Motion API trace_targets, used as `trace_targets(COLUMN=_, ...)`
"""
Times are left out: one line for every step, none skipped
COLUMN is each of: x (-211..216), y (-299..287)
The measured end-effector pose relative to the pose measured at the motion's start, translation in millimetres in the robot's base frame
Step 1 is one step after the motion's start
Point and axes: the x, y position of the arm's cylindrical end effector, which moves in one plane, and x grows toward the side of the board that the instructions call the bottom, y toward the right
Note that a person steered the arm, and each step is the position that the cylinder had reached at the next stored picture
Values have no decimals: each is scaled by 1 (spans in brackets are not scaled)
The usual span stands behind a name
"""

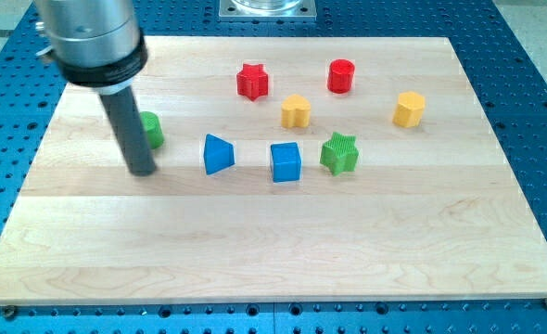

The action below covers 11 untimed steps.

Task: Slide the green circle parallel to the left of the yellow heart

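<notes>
The tip (142, 171) rests on the wooden board (255, 241), at the lower-left edge of the green circle (151, 129), apparently touching it and partly hiding it. It has nothing to clasp with and only pushes. The yellow heart (296, 110) sits well to the view's right and slightly higher, so this placement probably sets up a push right and up. No containers are on the board. A blue triangular block (219, 153) lies near the path.

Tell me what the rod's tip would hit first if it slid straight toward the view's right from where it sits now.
Probably the blue triangle. My tip sits at the view's lower left of the green circle, so a rightward slide likely passes below it, though depth is unclear.
</notes>
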Motion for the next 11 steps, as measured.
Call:
trace_targets(x=-13, y=-24)
trace_targets(x=-41, y=-24)
trace_targets(x=-68, y=-16)
trace_targets(x=-80, y=17)
trace_targets(x=-89, y=21)
trace_targets(x=-49, y=-11)
trace_targets(x=-28, y=5)
trace_targets(x=-44, y=52)
trace_targets(x=-63, y=70)
trace_targets(x=-55, y=41)
trace_targets(x=-97, y=22)
